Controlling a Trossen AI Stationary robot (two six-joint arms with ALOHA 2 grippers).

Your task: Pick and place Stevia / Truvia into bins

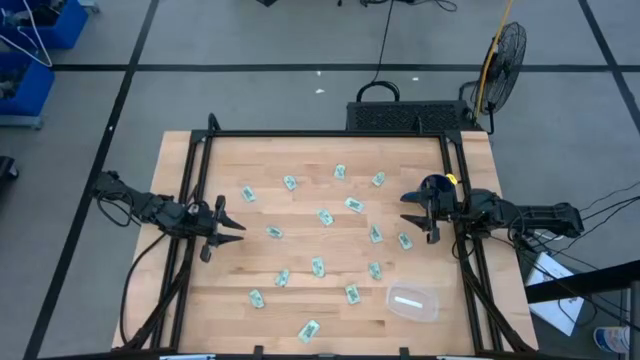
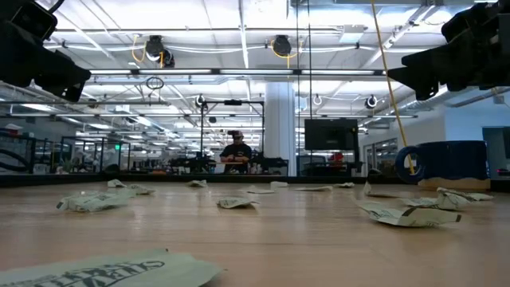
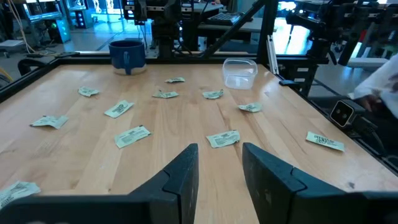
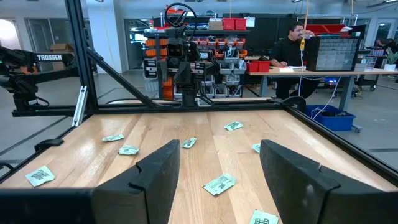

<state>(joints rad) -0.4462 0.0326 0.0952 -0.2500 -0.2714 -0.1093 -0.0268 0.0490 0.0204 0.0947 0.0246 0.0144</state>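
While both grippers, left (image 1: pixel 232 226) and right (image 1: pixel 412 210), wait at opposite bench edges, fingers parted and empty, the sachets (image 1: pixel 325 217) lie scattered; a first pick is judged next.

Bright, even light falls from ceiling lamps (image 2: pixel 279 44) glaring overhead in the low view. The counter (image 1: pixel 320 300) shows soft, faint shadows. The nearest sachet (image 2: pixel 111 271) lies blurred, out of focus.

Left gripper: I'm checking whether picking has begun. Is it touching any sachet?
Apart. The high view shows the left gripper open near the table's left edge, with bare wood between it and the nearest sachet.
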